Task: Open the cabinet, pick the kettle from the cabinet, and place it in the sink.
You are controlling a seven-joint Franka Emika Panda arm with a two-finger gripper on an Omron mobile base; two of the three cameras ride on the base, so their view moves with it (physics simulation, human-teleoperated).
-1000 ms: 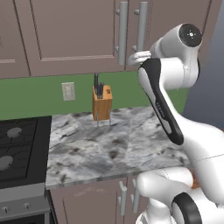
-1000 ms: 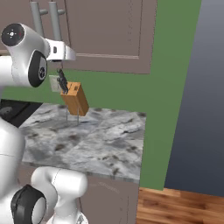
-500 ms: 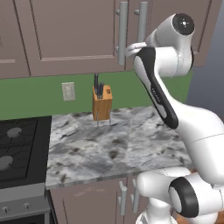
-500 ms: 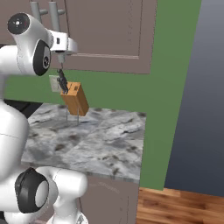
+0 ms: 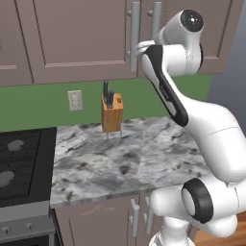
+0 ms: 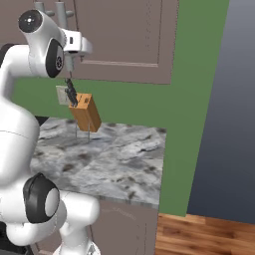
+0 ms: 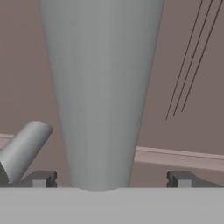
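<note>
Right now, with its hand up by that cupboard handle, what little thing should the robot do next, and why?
Probably close its fingers on the handle. In the hand view the grey bar stands between the two open fingertips of the gripper, and the cabinet doors look shut, so a firm grip seems needed before pulling a door open.

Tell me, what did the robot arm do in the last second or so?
The arm rose and reached in toward the cabinet; its open gripper now straddles a grey bar handle, not yet gripping it. The doors stay shut, and the knife block and counter are unchanged.
</note>
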